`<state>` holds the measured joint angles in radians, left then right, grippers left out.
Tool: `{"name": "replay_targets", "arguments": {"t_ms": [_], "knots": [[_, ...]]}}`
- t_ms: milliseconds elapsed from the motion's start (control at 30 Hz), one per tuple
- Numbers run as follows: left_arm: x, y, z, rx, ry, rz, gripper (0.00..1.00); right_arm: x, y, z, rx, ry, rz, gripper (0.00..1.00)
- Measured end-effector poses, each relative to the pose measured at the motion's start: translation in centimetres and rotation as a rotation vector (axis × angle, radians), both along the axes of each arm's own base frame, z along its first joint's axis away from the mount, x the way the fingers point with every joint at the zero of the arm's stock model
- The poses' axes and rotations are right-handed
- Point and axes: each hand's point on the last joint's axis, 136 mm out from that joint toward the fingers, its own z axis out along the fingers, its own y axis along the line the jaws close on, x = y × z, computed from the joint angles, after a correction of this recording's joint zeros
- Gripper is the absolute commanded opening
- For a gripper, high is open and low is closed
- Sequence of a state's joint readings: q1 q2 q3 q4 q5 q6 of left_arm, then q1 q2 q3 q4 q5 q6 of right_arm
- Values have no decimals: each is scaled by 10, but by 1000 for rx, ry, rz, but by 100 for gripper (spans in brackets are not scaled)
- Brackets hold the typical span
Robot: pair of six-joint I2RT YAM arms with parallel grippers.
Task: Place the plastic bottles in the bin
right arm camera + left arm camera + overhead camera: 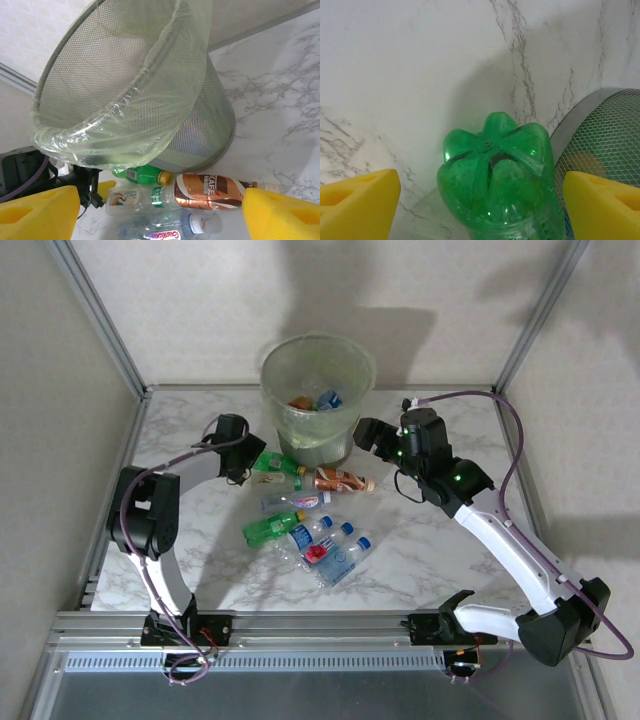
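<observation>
White marble table (pixel 440 550), aluminium frame rails (pixel 300 623)

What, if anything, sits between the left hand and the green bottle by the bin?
Nothing visible. The left hand is open, with the green bottle base-first straight ahead between its fingers. The bin has its mesh wall close beside the bottle, by one finger, not in the path.

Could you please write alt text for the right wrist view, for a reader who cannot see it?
A grey mesh bin lined with a pale-green bag looms over a marble table. At its foot lie plastic bottles, among them a brown-labelled bottle and a green bottle. The right gripper's yellow fingers stand open at the bottom corners.
</observation>
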<state>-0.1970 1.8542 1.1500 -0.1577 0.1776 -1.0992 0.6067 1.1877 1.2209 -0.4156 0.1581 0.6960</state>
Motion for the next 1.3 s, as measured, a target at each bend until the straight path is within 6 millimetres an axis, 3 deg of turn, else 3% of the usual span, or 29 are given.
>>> {"name": "replay_targets", "arguments": {"t_ms": [233,700,933,1100,1300], "knots": [[1,-3,-13,-4,26,-7,80,0,0,0,0,0,0,85],[2,-6,-13,4,21,-19,67,0,-2,-8,-9,15,-8,84],[-11,-3,-11,14,21,-22,63,-1,-4,-13,-16,22,-17,84],[-23,1,-1,23,10,-24,62,-1,-6,-12,-17,16,-26,84],[-30,3,35,9,-70,-26,62,-4,-8,-6,-7,2,-26,85]]}}
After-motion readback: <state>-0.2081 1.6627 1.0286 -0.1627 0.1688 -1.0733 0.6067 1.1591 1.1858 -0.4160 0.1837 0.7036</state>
